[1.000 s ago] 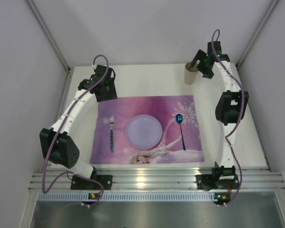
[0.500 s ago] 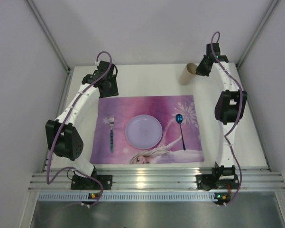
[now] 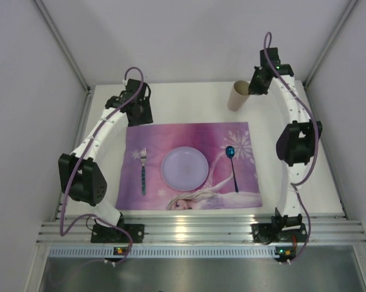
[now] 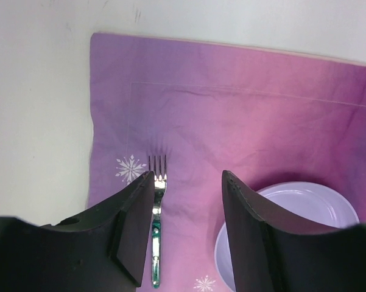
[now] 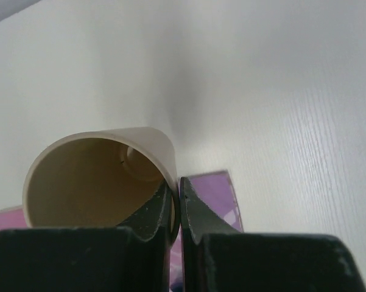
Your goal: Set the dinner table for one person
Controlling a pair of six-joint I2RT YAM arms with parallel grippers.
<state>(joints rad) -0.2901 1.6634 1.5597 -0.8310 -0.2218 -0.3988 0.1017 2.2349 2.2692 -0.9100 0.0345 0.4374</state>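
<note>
Right claw: the right claw [image 5: 175, 190] is clenched on the rim of the tan cup [image 5: 91, 176]. One finger sits inside the mouth and the other outside, with the thin wall pinched between them.
Tan cup: it leans, its open mouth turned toward the wrist camera and its pale inside showing. Whether its base touches the tabletop cannot be told.
Cup's place: over the far right part of the dinner table [image 3: 189, 97], just beyond the far right corner of the purple princess placemat [image 3: 152, 137] and not on it.
Left claw: the left claw [image 4: 187, 179] is released, its fingers half open with nothing between them. It hangs above the far left part of the placemat.
Below the left claw: the fork [image 4: 156, 225] lies on the placemat with its tines toward the far edge, and shows just beside one finger. The rim of the lilac plate [image 4: 304, 204] shows past the other finger.
Setting: the plate sits in the middle of the placemat. The fork is to its left and the blue spoon [image 3: 232, 164] to its right, each apart from the plate, handles toward the near edge.
Placemat: it lies flat in the middle of the table, its long side along the near edge.
Dinner table: white, between grey walls, with an aluminium rail [image 3: 201, 231] along the near edge where both arm bases are bolted.
</note>
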